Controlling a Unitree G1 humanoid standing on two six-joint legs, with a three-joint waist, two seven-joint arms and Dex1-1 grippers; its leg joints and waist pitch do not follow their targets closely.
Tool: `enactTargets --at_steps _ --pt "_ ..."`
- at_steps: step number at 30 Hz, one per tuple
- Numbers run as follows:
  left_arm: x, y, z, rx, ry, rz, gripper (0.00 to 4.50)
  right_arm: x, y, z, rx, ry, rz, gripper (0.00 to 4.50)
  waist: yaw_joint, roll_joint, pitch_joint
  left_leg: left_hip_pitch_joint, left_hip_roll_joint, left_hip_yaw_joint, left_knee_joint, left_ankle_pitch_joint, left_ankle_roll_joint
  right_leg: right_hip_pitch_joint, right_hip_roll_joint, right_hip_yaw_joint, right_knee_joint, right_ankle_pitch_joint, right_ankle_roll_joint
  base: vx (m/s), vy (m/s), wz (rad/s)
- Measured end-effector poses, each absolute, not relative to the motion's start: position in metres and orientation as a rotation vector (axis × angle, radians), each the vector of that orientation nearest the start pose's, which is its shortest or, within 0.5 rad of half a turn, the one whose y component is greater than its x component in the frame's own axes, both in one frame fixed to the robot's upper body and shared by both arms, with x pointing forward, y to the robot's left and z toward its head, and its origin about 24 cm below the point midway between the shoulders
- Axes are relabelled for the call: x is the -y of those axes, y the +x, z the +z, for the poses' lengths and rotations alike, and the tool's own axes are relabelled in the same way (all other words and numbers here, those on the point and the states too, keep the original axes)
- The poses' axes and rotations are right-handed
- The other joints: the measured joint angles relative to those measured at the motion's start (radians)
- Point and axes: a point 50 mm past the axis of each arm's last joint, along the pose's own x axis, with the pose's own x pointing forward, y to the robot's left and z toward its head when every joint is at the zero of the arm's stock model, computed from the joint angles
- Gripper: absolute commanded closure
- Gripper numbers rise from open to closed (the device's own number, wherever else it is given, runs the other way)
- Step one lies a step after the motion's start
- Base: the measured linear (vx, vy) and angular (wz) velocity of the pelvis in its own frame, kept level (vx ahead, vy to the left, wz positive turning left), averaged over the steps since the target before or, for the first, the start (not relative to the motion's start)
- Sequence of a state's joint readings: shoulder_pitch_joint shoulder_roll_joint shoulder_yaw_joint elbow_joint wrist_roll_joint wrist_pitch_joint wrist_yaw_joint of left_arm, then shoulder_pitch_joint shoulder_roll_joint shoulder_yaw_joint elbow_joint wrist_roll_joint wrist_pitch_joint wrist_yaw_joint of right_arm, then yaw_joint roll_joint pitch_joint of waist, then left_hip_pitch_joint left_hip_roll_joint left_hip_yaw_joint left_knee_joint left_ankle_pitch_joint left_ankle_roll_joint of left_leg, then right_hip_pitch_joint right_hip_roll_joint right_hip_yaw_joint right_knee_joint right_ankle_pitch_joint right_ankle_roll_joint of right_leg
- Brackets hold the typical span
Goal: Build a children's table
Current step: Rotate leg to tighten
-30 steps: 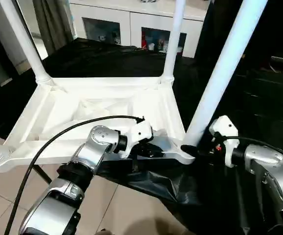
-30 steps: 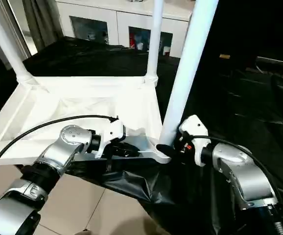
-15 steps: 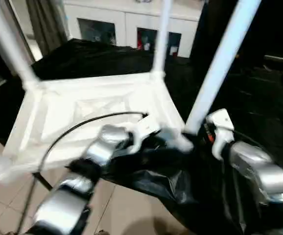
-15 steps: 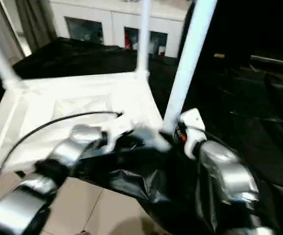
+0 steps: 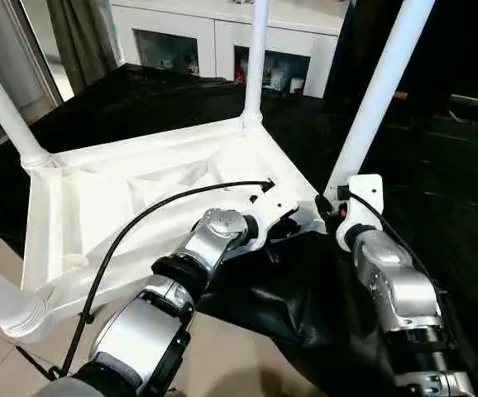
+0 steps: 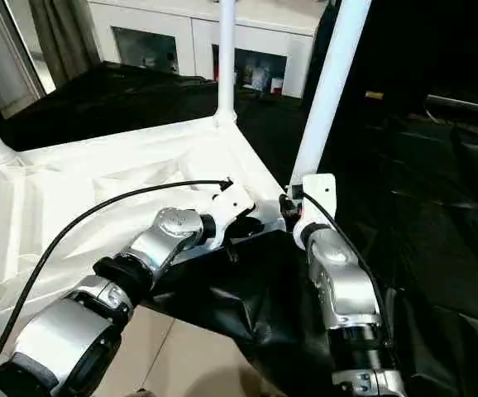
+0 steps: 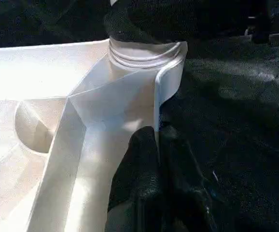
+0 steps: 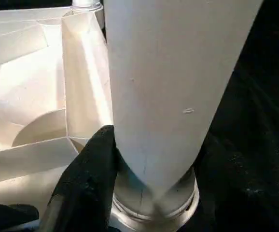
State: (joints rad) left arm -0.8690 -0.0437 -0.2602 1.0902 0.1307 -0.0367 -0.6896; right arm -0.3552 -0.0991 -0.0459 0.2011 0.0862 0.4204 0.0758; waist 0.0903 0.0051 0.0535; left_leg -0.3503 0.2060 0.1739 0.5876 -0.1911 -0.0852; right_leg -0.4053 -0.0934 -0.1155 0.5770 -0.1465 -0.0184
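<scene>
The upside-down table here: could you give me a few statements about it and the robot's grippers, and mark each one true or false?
1. The tabletop lies with its ribbed underside up. True.
2. Only two legs are fitted. False: four legs rise from the corner sockets, among them the far leg and the near right leg.
3. The left gripper is shut on the tabletop's rim. True.
4. The right gripper is away from every leg. False: it sits at the base of the near right leg, one finger against it.
5. The tabletop rests on a black cloth. True.
</scene>
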Motion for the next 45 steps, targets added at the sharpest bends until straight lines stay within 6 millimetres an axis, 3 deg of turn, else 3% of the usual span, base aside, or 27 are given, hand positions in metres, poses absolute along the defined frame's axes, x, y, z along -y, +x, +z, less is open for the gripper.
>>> enactTargets --at_steps 4,8,13,20,23,28,41,45 --pt "-0.018 0.346 0.048 -0.311 0.369 -1.084 4.50 0.161 0.316 0.054 -0.275 -0.006 0.164 1.44 -0.002 0.000 0.000 0.000 0.000 0.000 0.000 0.000 0.000 0.000 0.000 0.000 0.000 0.000 0.000 0.000 0.000 0.00" --pt "-0.019 0.346 0.048 -0.303 0.371 -1.106 4.50 0.176 0.311 0.057 -0.285 -0.011 0.288 1.34 0.000 0.001 0.001 0.000 0.000 0.000 0.000 0.000 0.000 0.000 0.000 0.000 0.000 0.000 0.000 0.000 0.000 0.00" --pt "-0.036 0.343 0.049 -0.298 0.365 -1.206 4.50 0.201 0.287 0.068 -0.322 -0.126 0.577 1.34 0.008 0.006 0.001 -0.002 0.000 0.000 -0.001 0.001 0.001 0.000 0.000 0.000 0.000 0.000 0.000 0.000 0.000 0.00" --pt "-0.055 0.331 0.047 -0.309 0.350 -1.392 4.50 0.207 0.278 0.072 -0.372 -0.164 0.751 1.34 0.012 0.010 0.001 0.000 0.000 0.001 0.000 0.000 0.001 0.000 0.000 0.000 0.001 0.002 -0.001 0.000 0.000 0.00" --pt "-0.062 0.326 0.048 -0.319 0.348 -1.478 4.50 0.205 0.275 0.071 -0.394 -0.171 0.828 1.34 0.026 0.011 0.001 0.000 0.001 0.000 0.000 0.000 0.001 0.000 0.000 -0.001 0.001 0.002 -0.001 0.000 0.000 0.00" --pt "-0.071 0.323 0.052 -0.317 0.340 -1.519 4.50 0.201 0.272 0.073 -0.391 -0.155 0.894 1.34 0.023 0.010 0.001 -0.001 0.001 0.000 0.001 0.000 0.001 0.000 0.000 -0.001 0.001 0.003 -0.001 0.000 0.000 0.00" --pt "-0.082 0.319 0.055 -0.341 0.337 -1.535 4.50 0.193 0.269 0.073 -0.382 -0.139 0.978 2.38 0.021 0.010 0.001 -0.002 0.001 0.001 0.002 0.000 0.001 -0.001 0.000 0.000 0.001 0.002 0.000 0.000 0.000 0.00" --pt "-0.081 0.321 0.055 -0.337 0.341 -1.503 4.50 0.191 0.272 0.070 -0.371 -0.136 0.943 2.46 0.020 0.010 0.001 -0.002 0.001 0.001 0.002 0.000 0.001 0.000 0.000 0.000 0.001 0.002 0.000 0.000 0.000 0.00"
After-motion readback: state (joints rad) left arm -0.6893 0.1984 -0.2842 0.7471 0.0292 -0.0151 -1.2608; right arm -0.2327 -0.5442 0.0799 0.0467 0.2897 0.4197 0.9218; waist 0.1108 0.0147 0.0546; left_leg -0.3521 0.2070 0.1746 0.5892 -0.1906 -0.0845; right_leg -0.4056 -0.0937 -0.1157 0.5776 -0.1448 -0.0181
